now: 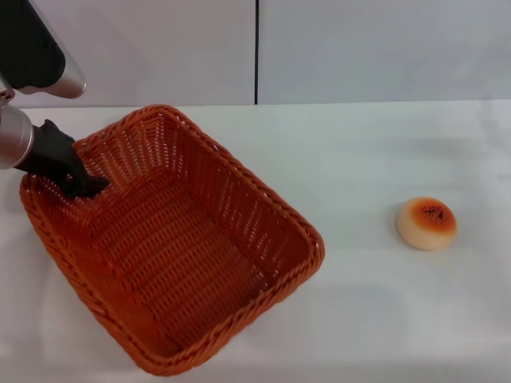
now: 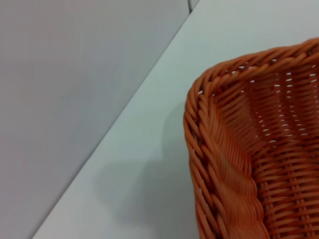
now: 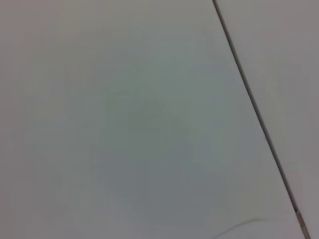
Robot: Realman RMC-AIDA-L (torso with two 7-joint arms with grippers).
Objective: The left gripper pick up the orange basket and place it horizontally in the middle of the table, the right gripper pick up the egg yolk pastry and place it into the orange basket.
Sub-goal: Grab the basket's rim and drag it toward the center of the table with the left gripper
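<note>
Basket (image 1: 172,247) on table (image 1: 359,159) left side w/ left gripper (image 1: 76,185) inside; pastry (image 1: 426,223) well right.

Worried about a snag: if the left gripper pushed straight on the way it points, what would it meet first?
Probably the basket: the left gripper already sits at its left rim, pointing inward, so the woven inside comes first. Depth is unclear.

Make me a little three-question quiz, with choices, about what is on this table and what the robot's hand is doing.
1. Where is the egg yolk pastry?
A. In the basket
B. On the table, to the basket's right
C. In a hand

2. How many pastries are in view?
A. One
B. Two
C. Three

3. What is inside the orange basket?
A. A pastry
B. Nothing but the left hand's tip
C. A cup

Answers:
1 B: it sits on the bare table, apart from the basket.
2 A: only one shows.
3 B: the left hand reaches over the basket's far left rim.
</note>
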